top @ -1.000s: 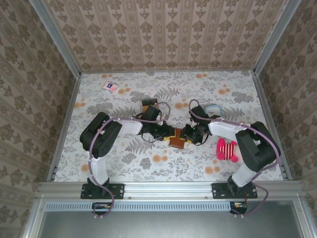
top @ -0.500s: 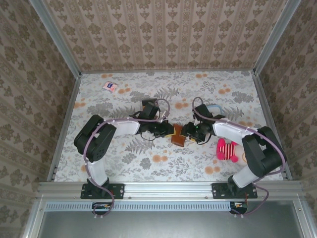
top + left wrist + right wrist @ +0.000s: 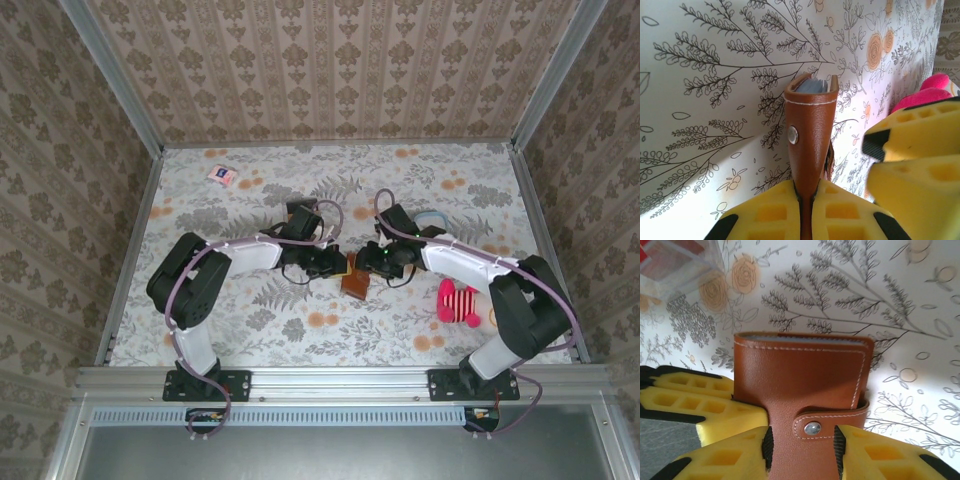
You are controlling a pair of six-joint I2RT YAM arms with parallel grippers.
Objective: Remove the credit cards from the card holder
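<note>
The brown card holder [image 3: 353, 279] stands on edge between my two grippers at the table's middle. My left gripper [image 3: 808, 212] is shut on its lower part, and the silver snap [image 3: 792, 135] faces left. A grey-blue edge [image 3: 812, 86] shows in its top opening. The credit cards are hidden inside. My right gripper [image 3: 804, 447] is closing on the card holder [image 3: 800, 372] from the other side, its black pads [image 3: 768, 445] on both sides of the snap strap [image 3: 830, 424]. In the top view the left gripper [image 3: 338, 264] and right gripper [image 3: 371, 262] almost meet.
A pink striped soft toy [image 3: 459, 301] lies inside the bend of the right arm. A pink-and-white packet [image 3: 222, 174] sits at the far left. A small box [image 3: 300, 210] stands behind the left gripper. A pale blue ring [image 3: 433, 217] lies behind the right arm.
The left gripper has closed on the card holder. The holder now stands narrower and more upright, slightly farther back. The right gripper widened, then closed in again and shifted left.
</note>
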